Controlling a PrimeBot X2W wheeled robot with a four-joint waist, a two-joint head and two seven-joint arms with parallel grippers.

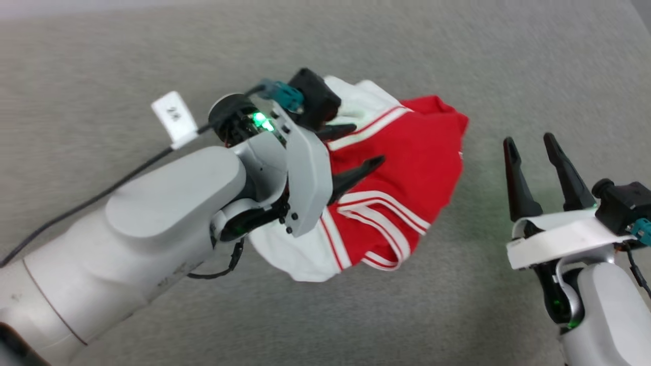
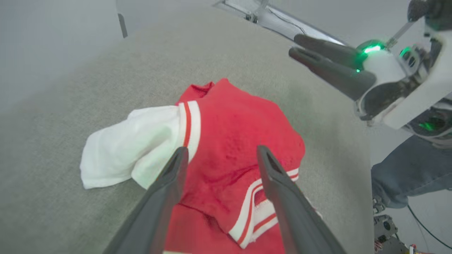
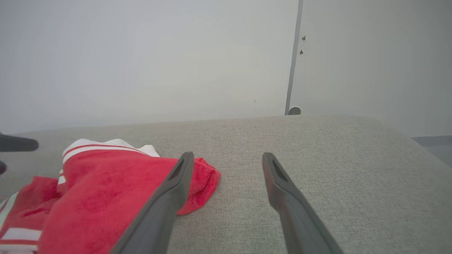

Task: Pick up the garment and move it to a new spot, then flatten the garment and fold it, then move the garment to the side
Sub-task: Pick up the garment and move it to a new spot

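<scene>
Our left forearm and wrist hide the near part of the crumpled red-and-white garment (image 1: 407, 168), which lies bunched on the grey fabric surface (image 1: 457, 51). Our left gripper (image 1: 367, 143) reaches over it, jaws spread apart; we cannot tell whether the fingers touch the cloth. Our right gripper (image 1: 529, 140) is just right of the garment, jaws wide apart and empty.

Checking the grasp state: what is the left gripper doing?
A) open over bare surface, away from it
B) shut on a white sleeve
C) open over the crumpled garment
C: the left gripper has fingers apart over the garment, no cloth pinched between them.
</scene>
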